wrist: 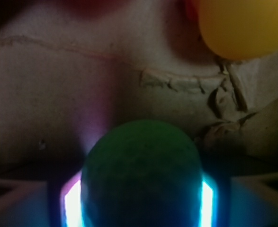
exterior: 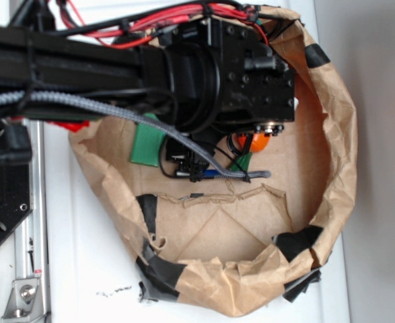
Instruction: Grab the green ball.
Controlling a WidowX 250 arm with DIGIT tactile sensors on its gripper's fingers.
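Note:
The green ball (wrist: 141, 175), dimpled and dark in the shadow, fills the bottom middle of the wrist view. It sits between the two glowing finger pads (wrist: 72, 205) of my gripper (wrist: 139, 210), and both pads press against its sides. The ball rests low over the brown paper floor. In the exterior view the black arm and wrist (exterior: 231, 67) hang over the paper nest and hide both the ball and the fingertips.
A yellow-orange rounded toy (wrist: 243, 28) lies just beyond the ball, to the right; in the exterior view it shows as orange (exterior: 258, 142). A flat green block (exterior: 147, 145) lies at the left. The crumpled brown paper wall (exterior: 338, 134) rings everything.

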